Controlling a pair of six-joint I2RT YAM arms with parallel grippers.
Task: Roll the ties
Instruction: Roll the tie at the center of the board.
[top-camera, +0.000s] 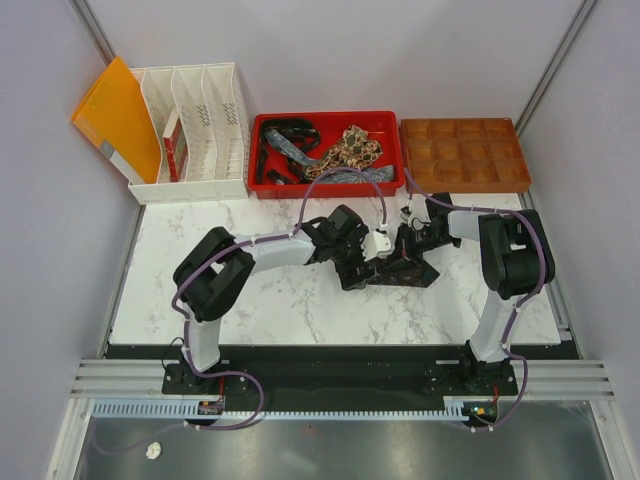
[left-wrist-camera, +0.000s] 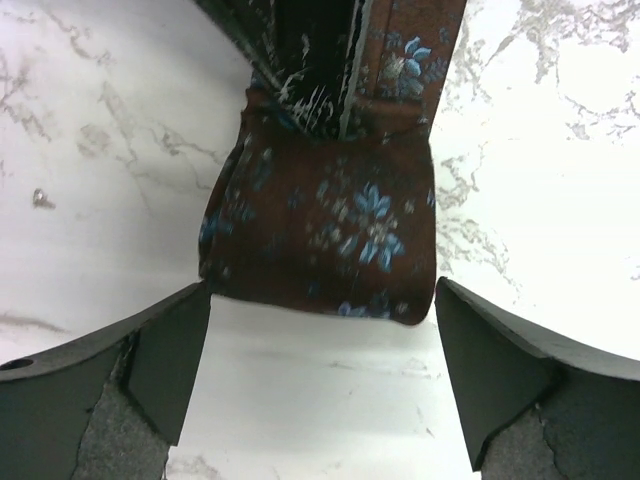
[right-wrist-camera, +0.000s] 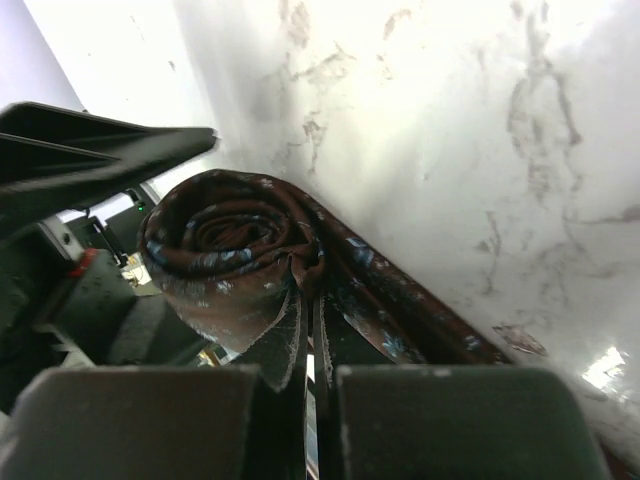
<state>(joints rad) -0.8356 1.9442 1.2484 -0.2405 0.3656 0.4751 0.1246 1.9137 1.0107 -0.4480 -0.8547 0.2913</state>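
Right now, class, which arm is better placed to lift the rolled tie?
Probably the right. The right gripper is shut on the tie beside its roll; the left gripper stands open around the tie, gripping nothing.

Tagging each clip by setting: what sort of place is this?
Likely a robot lab cell, not a home: plain grey walls enclose a marble-look table, with a red bin of ties at the back.

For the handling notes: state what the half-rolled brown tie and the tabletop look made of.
The tie: woven fabric, brown with blue flowers; it folds and coils softly. The tabletop: smooth white marble-look surface with grey veins and some glare; stone or laminate, cannot tell.
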